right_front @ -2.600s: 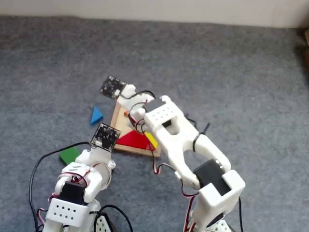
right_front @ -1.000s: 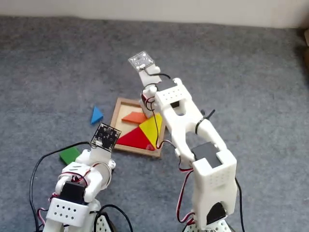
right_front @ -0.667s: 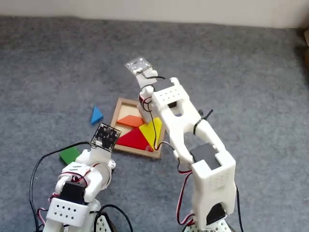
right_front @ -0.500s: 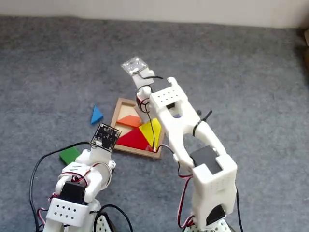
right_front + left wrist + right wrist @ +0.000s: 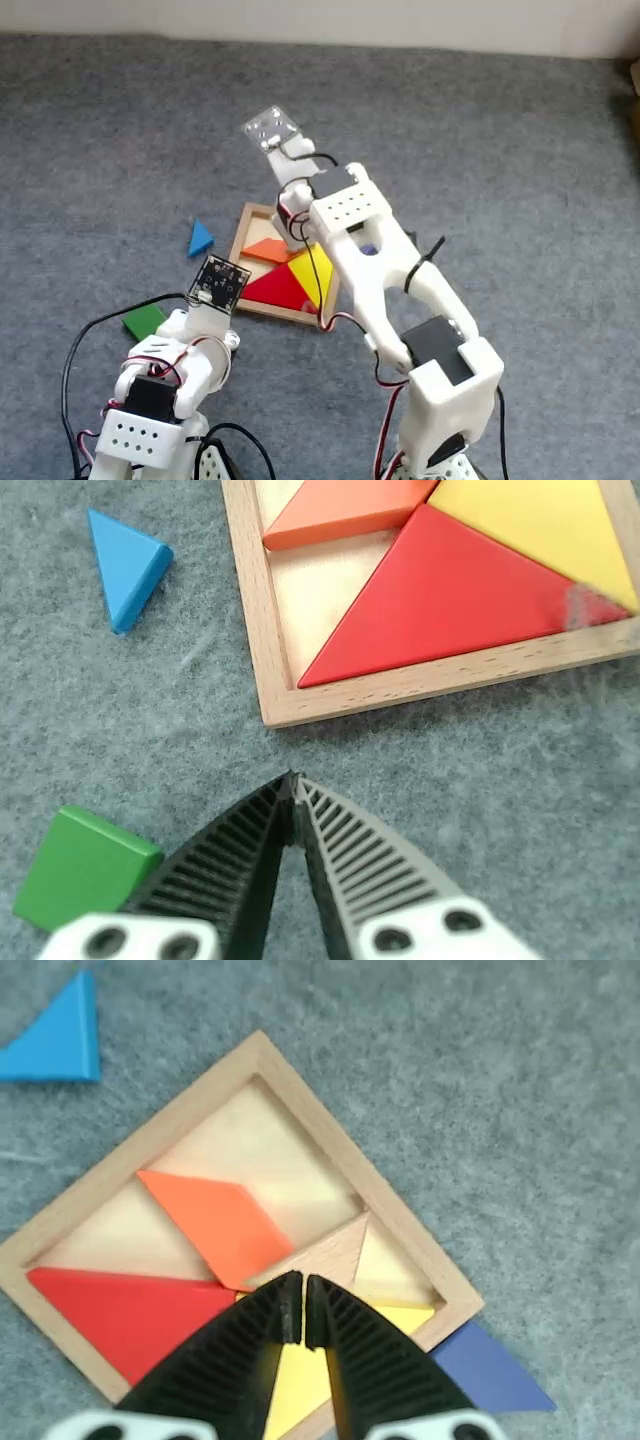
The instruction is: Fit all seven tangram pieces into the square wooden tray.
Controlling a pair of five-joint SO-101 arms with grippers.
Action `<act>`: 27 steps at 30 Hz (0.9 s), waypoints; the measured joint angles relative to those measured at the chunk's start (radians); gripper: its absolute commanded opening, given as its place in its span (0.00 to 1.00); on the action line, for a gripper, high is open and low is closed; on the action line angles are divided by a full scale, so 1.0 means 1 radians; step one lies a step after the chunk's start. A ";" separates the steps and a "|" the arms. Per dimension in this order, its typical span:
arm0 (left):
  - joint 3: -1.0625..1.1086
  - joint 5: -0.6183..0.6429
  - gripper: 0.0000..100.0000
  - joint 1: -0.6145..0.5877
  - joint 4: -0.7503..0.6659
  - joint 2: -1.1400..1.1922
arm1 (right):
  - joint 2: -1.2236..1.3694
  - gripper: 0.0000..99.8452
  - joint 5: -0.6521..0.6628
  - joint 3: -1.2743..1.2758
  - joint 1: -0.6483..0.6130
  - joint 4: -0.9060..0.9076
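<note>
Right claw (image 5: 303, 1305) pinched together, empty, above the tray (image 5: 365, 1185); probably the navy piece (image 5: 490, 1370) beside it next: open wide, descend squarely.

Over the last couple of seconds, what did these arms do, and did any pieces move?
The right gripper, shut with nothing in it, rose from low over the wooden tray, then drifted leftward in the high view. The left gripper, blue triangle and green piece stayed put.
</note>
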 measured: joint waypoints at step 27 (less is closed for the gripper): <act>0.000 0.000 0.01 0.000 0.000 0.000 | 0.000 0.02 0.000 0.081 -0.012 -0.084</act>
